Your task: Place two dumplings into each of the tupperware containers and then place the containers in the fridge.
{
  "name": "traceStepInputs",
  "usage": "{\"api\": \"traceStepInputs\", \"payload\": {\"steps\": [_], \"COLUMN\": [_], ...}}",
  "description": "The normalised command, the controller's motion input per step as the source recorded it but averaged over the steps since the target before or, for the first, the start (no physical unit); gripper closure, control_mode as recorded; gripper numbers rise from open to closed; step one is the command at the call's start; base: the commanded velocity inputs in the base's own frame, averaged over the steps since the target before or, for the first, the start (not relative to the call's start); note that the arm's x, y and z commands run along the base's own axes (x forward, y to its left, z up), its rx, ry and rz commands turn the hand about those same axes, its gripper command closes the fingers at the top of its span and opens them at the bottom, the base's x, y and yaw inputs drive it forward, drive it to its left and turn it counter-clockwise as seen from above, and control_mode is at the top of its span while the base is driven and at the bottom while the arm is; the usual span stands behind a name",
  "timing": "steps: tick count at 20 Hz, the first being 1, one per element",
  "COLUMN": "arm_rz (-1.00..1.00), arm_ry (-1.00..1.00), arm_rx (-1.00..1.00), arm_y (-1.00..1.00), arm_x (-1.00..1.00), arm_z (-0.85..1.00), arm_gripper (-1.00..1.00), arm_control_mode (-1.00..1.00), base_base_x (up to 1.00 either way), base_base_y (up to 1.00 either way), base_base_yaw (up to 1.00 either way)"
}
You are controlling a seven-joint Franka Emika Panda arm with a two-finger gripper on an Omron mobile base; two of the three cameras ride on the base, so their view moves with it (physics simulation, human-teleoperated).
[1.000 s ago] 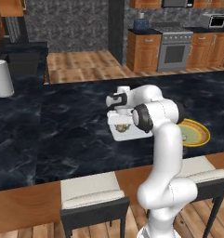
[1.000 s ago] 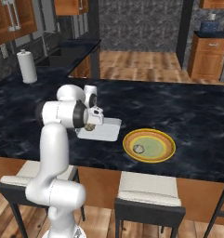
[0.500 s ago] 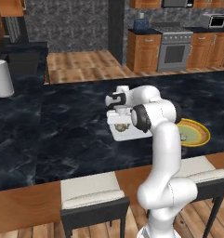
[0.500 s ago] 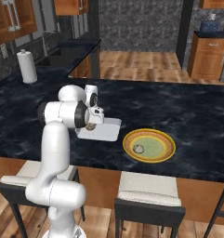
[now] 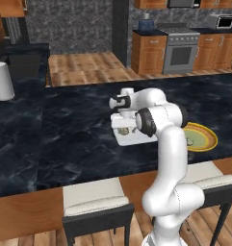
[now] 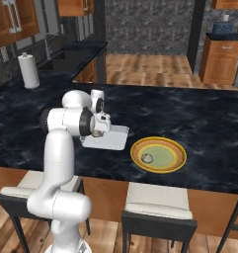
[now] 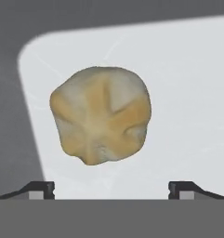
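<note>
Dumpling point(image 7: 100, 122) sits in white tupperware tray point(image 7: 178, 93), centre-left of hand view, near tray's rounded corner. Claw point(image 7: 111, 189) released, fingertips point(image 7: 36, 189) spread wide at frame bottom, clear of dumpling. Second dumpling point(image 6: 147, 158) on yellow-rimmed plate point(image 6: 177, 160), right of tray on dark tabletop point(image 6: 209, 123).

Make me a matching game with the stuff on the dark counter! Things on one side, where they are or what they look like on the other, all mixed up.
Things:
1. dumpling
2. white tray
3. green plate
4. paper towel roll

Clues:
A. stands upright at the far corner of the counter
B. round with a yellow rim, one small lump on it
C. lies on the white tray just under the open claw
D. flat rectangle beside the plate, partly behind the arm

Pairs: 1-C, 2-D, 3-B, 4-A
</note>
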Motion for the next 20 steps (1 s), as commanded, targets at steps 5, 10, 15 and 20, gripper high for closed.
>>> {"api": "traceStepInputs", "payload": {"steps": [5, 10, 15, 20], "arm_rz": [-0.01, -0.05, -0.06, -0.05], "arm_ry": [-0.02, -0.04, -0.04, -0.06], "arm_rx": [0.00, 0.00, 0.00, 0.00], "arm_y": [-0.41, -0.69, -0.98, -1.00], "arm_x": [-0.38, -0.74, -0.98, -1.00], "arm_z": [0.40, 0.38, 0.29, 0.20], "arm_gripper": [-1.00, -1.00, -1.00, -1.00], "arm_control_mode": [-1.00, -1.00, -1.00, -1.00], "base_base_x": [0.00, 0.00, 0.00, 0.00], "base_base_y": [0.00, 0.00, 0.00, 0.00], "base_base_yaw": [0.00, 0.00, 0.00, 0.00]}}
